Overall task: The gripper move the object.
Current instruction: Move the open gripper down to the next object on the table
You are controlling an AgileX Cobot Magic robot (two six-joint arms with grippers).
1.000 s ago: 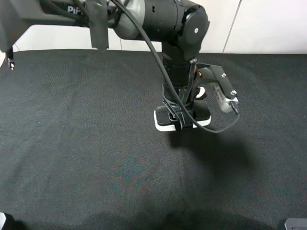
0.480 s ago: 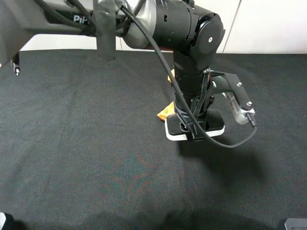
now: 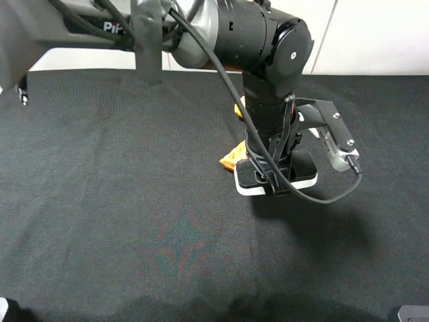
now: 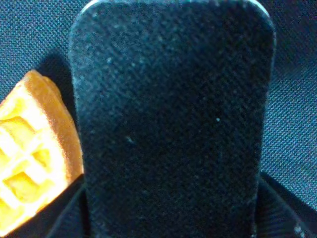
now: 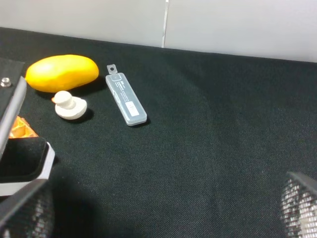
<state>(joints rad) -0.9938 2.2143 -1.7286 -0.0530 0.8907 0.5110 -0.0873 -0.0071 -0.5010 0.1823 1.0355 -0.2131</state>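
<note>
The whiteboard eraser (image 3: pixel 303 173), black felt on a white base, is held in my left gripper (image 3: pixel 271 180) above the black cloth. The left arm reaches in from the upper left, and the gripper is shut on the eraser's sides. In the left wrist view the felt top (image 4: pixel 168 124) fills the frame, with dark fingers (image 4: pixel 282 208) at its edges. The eraser's end also shows in the right wrist view (image 5: pixel 25 161). An orange waffle wedge (image 3: pixel 232 156) lies on the cloth, lower than the eraser. My right gripper (image 5: pixel 163 218) is open and empty.
A yellow mango (image 5: pixel 62 72), a small white knob-shaped piece (image 5: pixel 69 106) and a slim grey-blue utility knife (image 5: pixel 126 99) lie behind the eraser near the back wall. The waffle wedge (image 4: pixel 29 163) is clear of the raised eraser. The left arm's cable (image 3: pixel 335 191) loops to the right.
My left gripper has moved right and toward the front with the eraser in it, uncovering the waffle wedge. Over the last half second it shifted only slightly.
</note>
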